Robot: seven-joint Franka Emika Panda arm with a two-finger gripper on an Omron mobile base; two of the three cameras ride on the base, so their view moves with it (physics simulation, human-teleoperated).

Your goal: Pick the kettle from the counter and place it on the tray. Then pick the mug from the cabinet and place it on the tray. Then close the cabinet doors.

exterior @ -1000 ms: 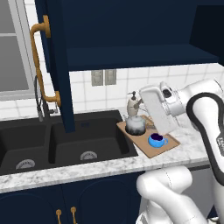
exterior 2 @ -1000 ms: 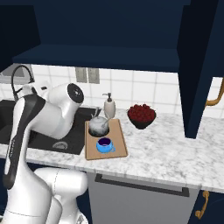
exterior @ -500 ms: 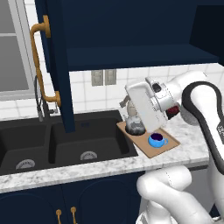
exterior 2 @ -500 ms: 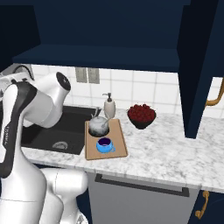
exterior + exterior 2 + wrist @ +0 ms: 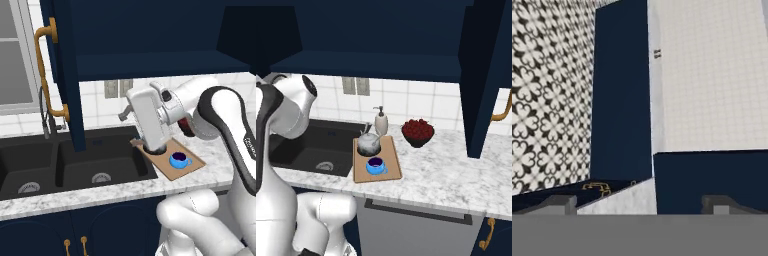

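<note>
Mug (image 5: 179, 160), bright blue, sits on the wooden tray (image 5: 192, 164) in the left base view, on the marble surface (image 5: 75, 196) right of the black sink (image 5: 75, 165). The white arm's hand hangs over the tray's far end and covers most of the kettle there. An open navy cabinet door (image 5: 67, 75) with a brass handle (image 5: 46, 75) stands over the sink, with the cabinet shelf (image 5: 160, 64) behind it.

From the right base view, the kettle (image 5: 369, 144) stands at the far end of the tray (image 5: 391, 167) and the mug (image 5: 375, 165) just in front of it, apart. A cream soap bottle (image 5: 381, 121) stands behind the tray, and a dark bowl of red fruit (image 5: 417, 132) to its right. The other cabinet door (image 5: 483, 75) hangs open at the right.

Along the hand view, the claw (image 5: 639, 205) is spread wide and holds nothing; its two tips face a navy panel, a pale wall and patterned floor.
</note>
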